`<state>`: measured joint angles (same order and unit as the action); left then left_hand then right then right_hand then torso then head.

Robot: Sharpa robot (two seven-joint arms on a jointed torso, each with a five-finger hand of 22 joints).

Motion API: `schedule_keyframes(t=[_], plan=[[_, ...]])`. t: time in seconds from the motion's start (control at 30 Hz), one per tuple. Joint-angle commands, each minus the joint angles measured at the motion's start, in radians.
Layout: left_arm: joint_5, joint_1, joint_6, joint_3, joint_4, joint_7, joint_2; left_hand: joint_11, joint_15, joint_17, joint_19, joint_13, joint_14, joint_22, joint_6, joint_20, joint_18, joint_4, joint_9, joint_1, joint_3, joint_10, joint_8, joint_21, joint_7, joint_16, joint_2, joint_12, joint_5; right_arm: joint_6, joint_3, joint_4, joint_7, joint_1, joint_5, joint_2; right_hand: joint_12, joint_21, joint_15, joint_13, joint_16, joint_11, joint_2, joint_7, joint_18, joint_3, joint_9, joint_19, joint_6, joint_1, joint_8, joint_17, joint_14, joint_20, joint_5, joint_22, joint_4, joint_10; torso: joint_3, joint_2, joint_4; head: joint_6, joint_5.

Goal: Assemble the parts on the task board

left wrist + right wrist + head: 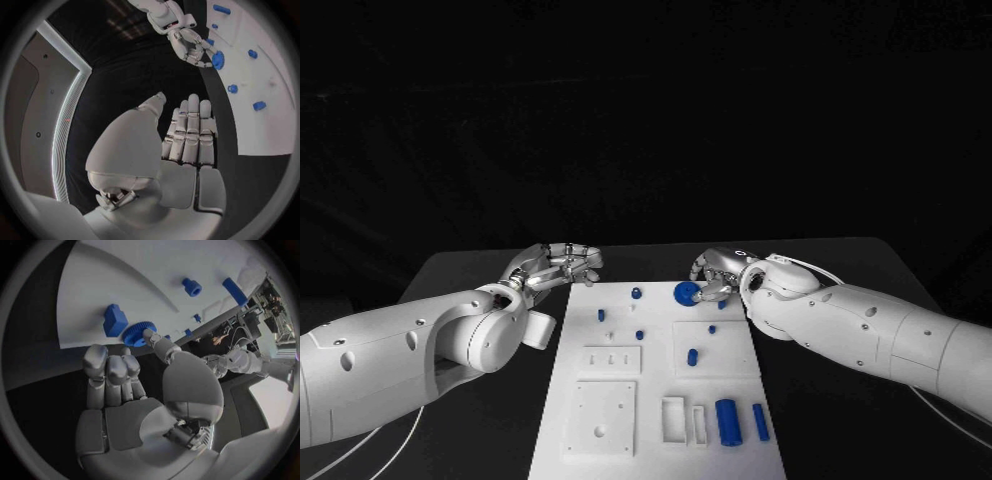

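Note:
The white task board (656, 312) lies in the middle of the black table. My right hand (721, 270) hovers over the board's far right corner and touches a blue gear (687, 293) with the thumb. The right wrist view shows the gear (134, 335) at the thumb tip, just beside a blue block (114, 320) on the board (125, 280). My left hand (557, 266) hangs off the board's far left corner, holding nothing. Its fingers (190, 130) lie straight, side by side. From the left wrist, the right hand (187, 42) and gear (217, 60) are seen above the board (269, 120).
Small blue pegs (635, 293) (602, 314) (640, 335) stand on the board's far half. A blue cylinder (728, 420) and a thinner blue rod (760, 422) lie at its near right. White raised plates (603, 418) (612, 360) occupy the near left.

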<state>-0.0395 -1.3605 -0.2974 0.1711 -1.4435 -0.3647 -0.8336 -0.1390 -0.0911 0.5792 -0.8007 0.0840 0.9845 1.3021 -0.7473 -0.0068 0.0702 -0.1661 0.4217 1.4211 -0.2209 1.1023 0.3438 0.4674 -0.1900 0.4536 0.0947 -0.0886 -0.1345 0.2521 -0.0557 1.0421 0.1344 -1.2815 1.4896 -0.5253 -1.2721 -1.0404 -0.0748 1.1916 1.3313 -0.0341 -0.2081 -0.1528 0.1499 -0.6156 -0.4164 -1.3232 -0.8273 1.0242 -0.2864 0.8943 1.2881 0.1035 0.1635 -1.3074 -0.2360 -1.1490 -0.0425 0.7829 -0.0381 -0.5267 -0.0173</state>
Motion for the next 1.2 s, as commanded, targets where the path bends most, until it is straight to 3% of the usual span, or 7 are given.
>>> schedule_keyframes(t=[0.03,0.27,0.57,1.0,1.03,1.07,1.2], plan=[[-0.003,-0.001,0.015,-0.001,-0.001,-0.008,0.002,0.001,0.002,0.002,0.002,-0.001,0.005,-0.002,-0.006,-0.004,0.010,-0.002,-0.002,0.012,0.005,0.005,-0.004,-0.004,0.003,-0.006,-0.001,0.003,0.002,0.022,0.000,0.005,-0.012,0.001,0.018,-0.001,0.002,-0.005,0.007,0.001,0.001,-0.009,-0.003,-0.005,0.112,0.003,0.001,0.001,0.005,-0.001,0.004,0.003,-0.001,0.006,0.013,-0.020,-0.002,-0.001,0.0002,0.000,-0.0005,0.000,0.000],[-0.003,0.000,0.015,-0.001,-0.001,-0.007,0.001,0.001,0.002,0.002,0.002,-0.001,0.006,-0.002,-0.006,-0.004,0.010,-0.002,-0.002,0.012,0.005,0.005,-0.004,-0.004,0.003,-0.006,-0.002,0.004,0.002,0.016,0.000,0.012,-0.015,0.001,0.000,0.001,0.004,-0.007,0.008,-0.001,0.001,-0.010,-0.004,-0.006,0.112,0.004,0.002,0.001,0.006,-0.002,0.005,0.005,-0.001,0.007,0.021,-0.019,-0.002,0.001,-0.0001,0.001,0.0005,0.002,0.000],[-0.002,0.001,0.015,0.000,0.005,-0.007,0.006,0.001,0.002,0.003,0.002,-0.001,0.006,-0.002,-0.006,-0.004,0.010,-0.002,-0.002,0.013,0.005,0.005,-0.004,-0.004,0.002,-0.007,-0.002,0.005,0.002,-0.050,0.000,0.013,-0.026,0.001,-0.001,0.004,0.007,-0.010,0.005,-0.002,-0.001,-0.007,0.006,-0.002,0.112,-0.001,-0.002,0.002,-0.011,0.008,-0.004,0.008,-0.001,0.008,0.018,-0.020,-0.009,0.005,0.0002,0.001,0.0017,0.000,0.000],[0.000,0.004,0.017,0.000,0.012,-0.007,0.012,0.000,0.002,0.004,0.002,-0.001,0.006,-0.002,-0.006,-0.004,0.010,-0.003,-0.003,0.013,0.006,0.005,-0.004,-0.004,0.002,-0.008,-0.003,0.006,0.002,-0.085,0.000,-0.005,-0.027,0.001,0.000,0.023,0.009,-0.013,0.002,-0.004,-0.004,-0.004,0.012,0.001,0.112,-0.002,-0.002,0.005,-0.015,0.006,-0.006,0.010,-0.001,0.006,0.016,-0.020,-0.010,0.007,-0.0006,0.001,-0.0004,-0.002,-0.004],[0.000,0.005,0.017,0.000,0.012,-0.007,0.013,0.000,0.002,0.004,0.002,-0.001,0.006,-0.002,-0.006,-0.004,0.010,-0.003,-0.003,0.013,0.006,0.005,-0.004,-0.004,0.002,-0.008,-0.003,0.006,0.002,-0.089,0.000,-0.006,-0.027,0.001,0.001,0.024,0.009,-0.013,0.002,-0.004,-0.004,-0.003,0.014,0.002,0.112,-0.002,-0.002,0.005,-0.016,0.005,-0.006,0.011,-0.001,0.006,0.016,-0.020,-0.010,0.007,-0.0006,0.001,-0.0004,-0.001,-0.004],[0.000,0.005,0.018,0.000,0.012,-0.006,0.013,0.000,0.002,0.004,0.002,-0.001,0.006,-0.002,-0.006,-0.004,0.010,-0.003,-0.003,0.013,0.006,0.005,-0.004,-0.004,0.002,-0.008,-0.003,0.006,0.002,-0.094,0.000,-0.008,-0.026,0.003,0.006,0.024,0.011,-0.013,0.000,-0.005,-0.006,-0.002,0.029,0.003,0.112,-0.013,-0.002,0.007,-0.019,0.009,-0.008,0.011,0.000,0.005,0.006,-0.019,-0.006,0.007,-0.0004,0.001,-0.0006,-0.001,-0.005],[0.000,0.005,0.017,0.000,0.013,-0.006,0.012,0.000,0.002,0.004,0.002,-0.001,0.006,-0.002,-0.006,-0.004,0.010,-0.003,-0.003,0.014,0.006,0.006,-0.004,-0.004,0.002,-0.008,-0.004,0.006,0.001,-0.098,-0.001,-0.011,-0.020,0.006,0.016,0.027,0.014,-0.015,-0.001,-0.005,-0.010,0.000,0.041,0.004,0.112,-0.055,-0.001,0.010,-0.030,0.017,-0.010,0.015,0.001,0.002,-0.021,-0.019,0.006,0.006,-0.0010,0.001,-0.0002,0.000,-0.003]])
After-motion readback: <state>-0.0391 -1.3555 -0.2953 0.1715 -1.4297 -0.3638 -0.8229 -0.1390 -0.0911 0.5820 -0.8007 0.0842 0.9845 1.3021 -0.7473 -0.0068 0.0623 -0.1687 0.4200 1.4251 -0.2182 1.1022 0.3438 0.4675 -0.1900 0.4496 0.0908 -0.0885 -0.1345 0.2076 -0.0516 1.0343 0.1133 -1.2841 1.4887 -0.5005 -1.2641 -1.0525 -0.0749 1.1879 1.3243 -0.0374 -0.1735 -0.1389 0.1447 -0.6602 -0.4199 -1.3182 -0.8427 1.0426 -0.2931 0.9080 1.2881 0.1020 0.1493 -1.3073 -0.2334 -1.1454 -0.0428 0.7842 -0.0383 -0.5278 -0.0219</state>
